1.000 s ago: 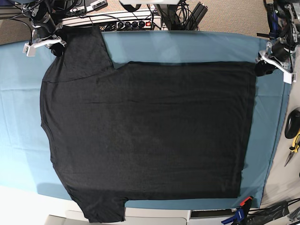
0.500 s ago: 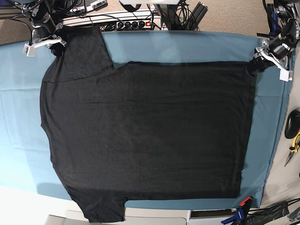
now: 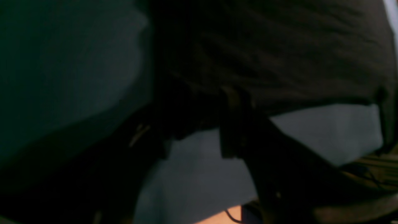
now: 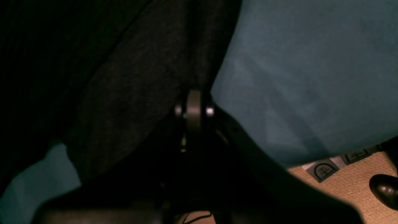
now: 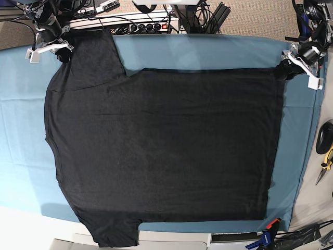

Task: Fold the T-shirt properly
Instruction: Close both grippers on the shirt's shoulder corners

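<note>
The black T-shirt [image 5: 166, 146] lies flat, plain side up, on the teal table cloth [image 5: 208, 52]. My right gripper [image 5: 62, 52] is at the far-left sleeve corner. In the right wrist view its fingers [image 4: 194, 109] are pressed together on the sleeve fabric [image 4: 130, 93]. My left gripper [image 5: 285, 70] is at the shirt's far-right hem corner. In the dark, blurred left wrist view its two fingers [image 3: 231, 124] stand apart, with the shirt's edge [image 3: 192, 124] hanging between them.
A power strip and cables [image 5: 130, 23] lie behind the table's far edge. Pliers [image 5: 325, 164] and a dark object [image 5: 325, 136] lie off the cloth at the right. A clamp [image 5: 268, 237] sits at the near-right edge. One sleeve [image 5: 117, 234] hangs over the front edge.
My left gripper has moved in from the right and slightly away, onto the shirt's hem corner. The right gripper and the shirt have stayed put.
</note>
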Motion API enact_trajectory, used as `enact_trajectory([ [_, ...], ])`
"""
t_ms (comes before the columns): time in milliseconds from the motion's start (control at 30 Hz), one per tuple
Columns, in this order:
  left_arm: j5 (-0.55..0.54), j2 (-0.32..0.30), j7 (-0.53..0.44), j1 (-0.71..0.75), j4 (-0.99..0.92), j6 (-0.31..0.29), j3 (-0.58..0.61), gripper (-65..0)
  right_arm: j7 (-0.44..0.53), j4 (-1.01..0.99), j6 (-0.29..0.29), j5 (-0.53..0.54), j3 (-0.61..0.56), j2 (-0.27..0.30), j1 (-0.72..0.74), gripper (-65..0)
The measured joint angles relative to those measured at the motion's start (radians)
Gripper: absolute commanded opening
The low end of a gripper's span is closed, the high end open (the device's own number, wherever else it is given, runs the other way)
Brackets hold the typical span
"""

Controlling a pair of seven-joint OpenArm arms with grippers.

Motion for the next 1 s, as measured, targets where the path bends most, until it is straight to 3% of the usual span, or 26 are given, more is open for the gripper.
enact_trajectory([
  [200,0.005,-0.001,-0.007,0.0,0.0,0.0,0.013,-40.2,0.0,0.0,0.0,0.0,0.0,0.0,0.0,-65.0],
  [467,0.006,0.011,-0.079,-0.021,-0.009,-0.002,0.172,-42.0,0.0,0.0,0.0,0.0,0.0,0.0,0.0,-65.0],
  [600,0.014,0.027,-0.076,-0.029,-0.009,-0.001,0.172,-51.0,0.001,0.0,0.0,0.0,0.0,0.0,0.0,-65.0],
  [933,0.029,0.013,-0.048,-0.025,-0.014,0.0,0.069,-51.2,0.012,0.0,0.004,-0.014,0.0,0.0,0.0,-65.0],
  [1000,0.04,0.004,-0.045,-0.023,-0.015,0.007,0.051,-59.2,0.012,0.0,0.004,-0.014,0.0,0.0,0.0,-65.0],
])
